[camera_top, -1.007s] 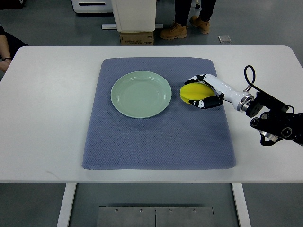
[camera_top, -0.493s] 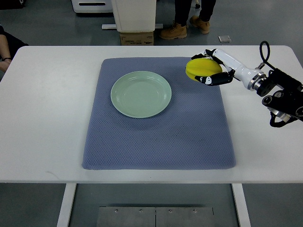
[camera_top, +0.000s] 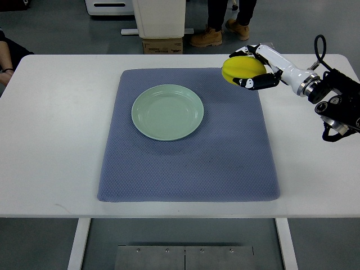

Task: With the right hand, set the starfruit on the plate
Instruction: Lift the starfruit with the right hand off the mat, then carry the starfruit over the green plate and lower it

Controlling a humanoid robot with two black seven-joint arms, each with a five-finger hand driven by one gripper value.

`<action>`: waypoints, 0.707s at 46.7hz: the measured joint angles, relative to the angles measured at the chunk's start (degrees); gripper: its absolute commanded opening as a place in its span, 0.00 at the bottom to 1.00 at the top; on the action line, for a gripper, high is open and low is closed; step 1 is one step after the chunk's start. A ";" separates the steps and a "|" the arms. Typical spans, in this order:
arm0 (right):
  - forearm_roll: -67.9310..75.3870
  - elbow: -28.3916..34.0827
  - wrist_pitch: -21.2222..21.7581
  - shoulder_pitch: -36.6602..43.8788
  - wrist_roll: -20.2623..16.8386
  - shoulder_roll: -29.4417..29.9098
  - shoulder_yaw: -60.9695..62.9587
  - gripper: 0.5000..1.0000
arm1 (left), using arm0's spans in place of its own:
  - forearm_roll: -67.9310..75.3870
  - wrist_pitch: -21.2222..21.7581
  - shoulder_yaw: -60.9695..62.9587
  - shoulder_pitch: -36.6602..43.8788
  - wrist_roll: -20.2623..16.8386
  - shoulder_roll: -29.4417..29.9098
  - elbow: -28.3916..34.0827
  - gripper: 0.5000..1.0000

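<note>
1. Top view, the only camera: the right hand (camera_top: pixel 254 67) reaches in from the right edge, its white fingers (camera_top: pixel 260 84) with black tips curled tight around the yellow starfruit (camera_top: pixel 242 68).
2. Clamped between those fingers, the starfruit shows over the far right corner of the blue-grey mat (camera_top: pixel 189 136); whether it is lifted clear of the surface I cannot tell from this steep angle.
3. Well to the left of the fingers and a little nearer the robot, the pale green plate (camera_top: pixel 167 112) lies flat on the mat with nothing on it.
4. Behind the fingers, the white forearm runs back to a black wrist assembly (camera_top: pixel 337 104) with a looped cable, over the white table (camera_top: pixel 50 135).
5. Beyond the fingertips, past the table's far edge, a cardboard box (camera_top: pixel 163 45) stands on the grey floor, and a person's tan boots (camera_top: pixel 207 37) are beside it.
6. No left arm shows anywhere along the left edge.
</note>
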 measured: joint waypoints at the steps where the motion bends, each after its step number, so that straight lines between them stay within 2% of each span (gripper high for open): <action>1: 0.02 -0.06 0.00 0.07 -0.01 0.51 0.00 0.10 | 0.00 0.00 0.00 0.01 0.00 0.00 0.00 1.00; 18: 0.02 -0.59 0.00 0.25 0.06 10.45 0.00 0.10 | 0.00 -0.03 0.00 -0.03 0.00 0.00 0.00 1.00; 33: 0.30 -5.26 0.01 0.97 -0.26 17.97 -0.37 0.12 | 0.00 -0.03 0.00 -0.01 0.01 0.00 0.00 1.00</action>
